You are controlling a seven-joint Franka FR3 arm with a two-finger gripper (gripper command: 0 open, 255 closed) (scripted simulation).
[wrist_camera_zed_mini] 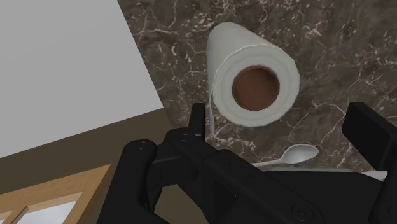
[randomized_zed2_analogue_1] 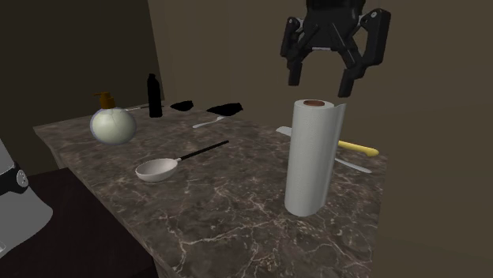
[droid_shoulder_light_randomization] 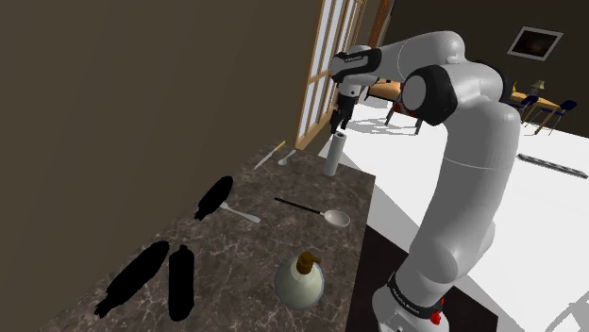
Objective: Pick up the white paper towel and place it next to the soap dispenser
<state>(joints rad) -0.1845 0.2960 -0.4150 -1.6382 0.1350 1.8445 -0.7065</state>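
A white paper towel roll (droid_shoulder_light_randomization: pixel 332 154) with a brown core stands upright on the dark marble counter (droid_shoulder_light_randomization: pixel 283 236), near its far corner. My black gripper (droid_shoulder_light_randomization: pixel 342 121) hangs a little above the roll's top, open and holding nothing. In the second exterior view the gripper (randomized_zed2_analogue_1: pixel 320 85) spreads over the roll (randomized_zed2_analogue_1: pixel 313 156) without touching it. In the wrist view the roll (wrist_camera_zed_mini: pixel 253 75) lies ahead of the open gripper (wrist_camera_zed_mini: pixel 283 127). The round pale soap dispenser (droid_shoulder_light_randomization: pixel 300 280) with a brown pump stands at the counter's near end; the same soap dispenser (randomized_zed2_analogue_1: pixel 112 122) shows far left in the second exterior view.
A pale ladle (droid_shoulder_light_randomization: pixel 337 218) with a black handle lies between roll and dispenser. A spoon (droid_shoulder_light_randomization: pixel 244 215), several black shapes (droid_shoulder_light_randomization: pixel 214 196) and a black bottle (randomized_zed2_analogue_1: pixel 155 96) lie along the wall side. A yellow-handled utensil (randomized_zed2_analogue_1: pixel 357 148) lies behind the roll. The counter edge drops just beside the roll.
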